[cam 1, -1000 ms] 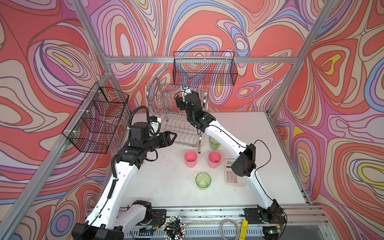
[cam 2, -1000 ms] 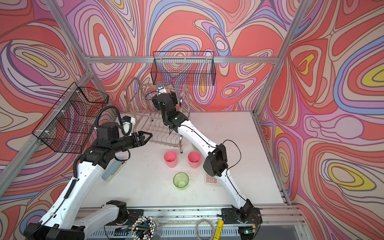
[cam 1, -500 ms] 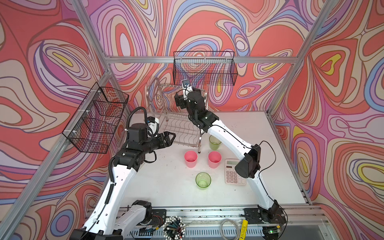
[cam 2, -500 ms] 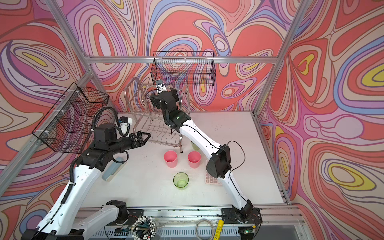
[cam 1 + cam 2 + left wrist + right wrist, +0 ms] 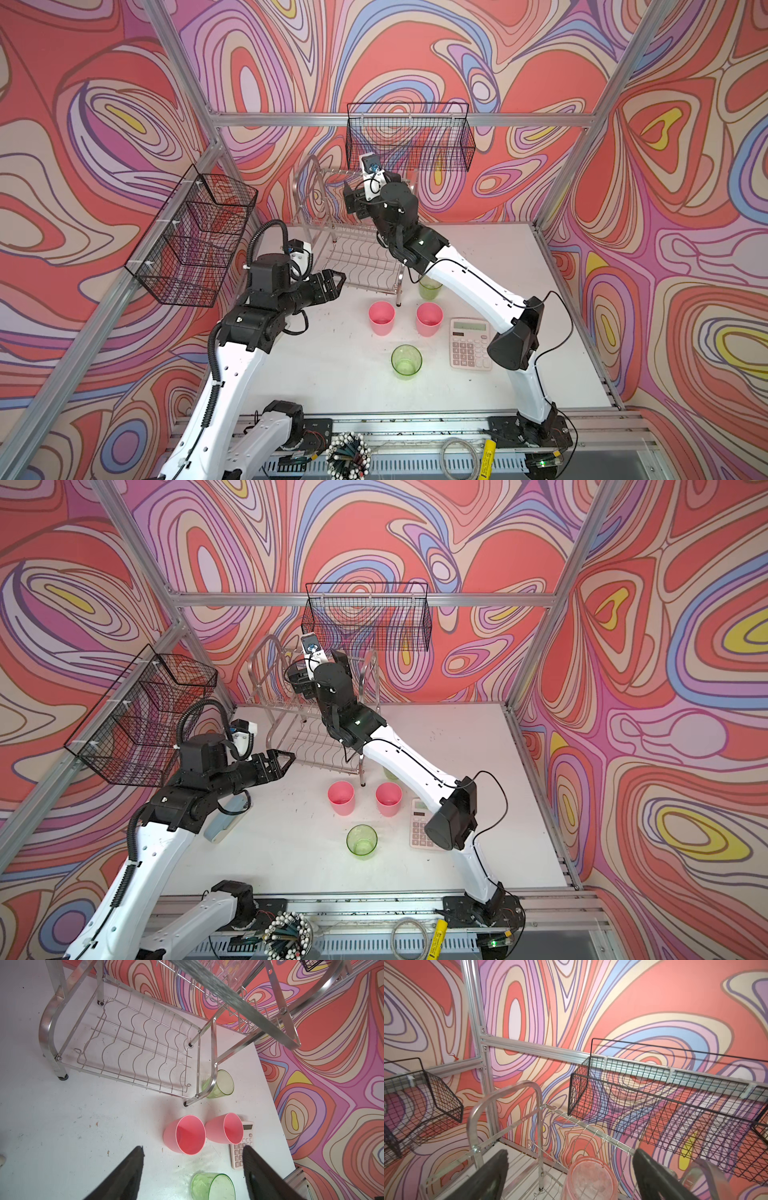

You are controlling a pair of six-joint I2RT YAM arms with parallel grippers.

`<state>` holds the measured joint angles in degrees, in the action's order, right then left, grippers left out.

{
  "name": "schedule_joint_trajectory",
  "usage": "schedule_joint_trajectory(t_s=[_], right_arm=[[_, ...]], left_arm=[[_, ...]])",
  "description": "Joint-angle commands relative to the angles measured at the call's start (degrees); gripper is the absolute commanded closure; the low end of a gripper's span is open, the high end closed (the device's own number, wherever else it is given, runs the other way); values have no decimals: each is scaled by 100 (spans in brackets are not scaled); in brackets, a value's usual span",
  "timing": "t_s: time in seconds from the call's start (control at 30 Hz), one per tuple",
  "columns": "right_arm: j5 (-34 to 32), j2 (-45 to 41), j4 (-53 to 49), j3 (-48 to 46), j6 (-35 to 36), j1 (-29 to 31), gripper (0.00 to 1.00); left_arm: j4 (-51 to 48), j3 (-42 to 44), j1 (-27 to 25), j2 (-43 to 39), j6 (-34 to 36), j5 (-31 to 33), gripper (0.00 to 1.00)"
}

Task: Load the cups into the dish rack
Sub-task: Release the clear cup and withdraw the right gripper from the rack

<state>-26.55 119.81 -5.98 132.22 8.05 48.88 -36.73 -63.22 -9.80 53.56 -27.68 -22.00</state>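
Observation:
The silver dish rack (image 5: 357, 253) stands at the back of the table. Two pink cups (image 5: 381, 318) (image 5: 429, 318) stand upright in front of it, a green cup (image 5: 406, 360) nearer the front. Another green cup (image 5: 430, 289) beside the rack's foot is partly hidden by the right arm. A clear pinkish ribbed cup (image 5: 588, 1178) sits in the rack's upper tier. My right gripper (image 5: 571, 1155) hangs open just above it, fingers apart from it. My left gripper (image 5: 193, 1148) is open and empty, left of the pink cups (image 5: 185, 1134).
A calculator (image 5: 471, 343) lies right of the pink cups. Black mesh baskets hang on the back wall (image 5: 409, 135) and the left wall (image 5: 195, 237). A pale blue-grey object (image 5: 222, 827) lies under the left arm. A pen holder (image 5: 348, 453) stands at the front rail.
Both grippers' jaws have spread wider. The right arm's elbow has swung a little to the right, its wrist staying over the rack's top tier. The left arm has shifted slightly.

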Motion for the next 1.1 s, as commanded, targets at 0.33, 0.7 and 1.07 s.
schedule_joint_trajectory(t_s=[0.33, 0.7, 1.07], right_arm=[[-398, -2763, -439, -2523, -691, 79, 7], [-1239, -4827, -2318, -4333, -1769, 60, 11], [-176, -5280, -3635, -5512, -3123, -889, 16]], left_arm=[[-655, 211, -22, -129, 96, -28, 23], [-726, 534, -362, 38, -30, 211, 24], [-692, 781, -1009, 284, -360, 708, 26]])
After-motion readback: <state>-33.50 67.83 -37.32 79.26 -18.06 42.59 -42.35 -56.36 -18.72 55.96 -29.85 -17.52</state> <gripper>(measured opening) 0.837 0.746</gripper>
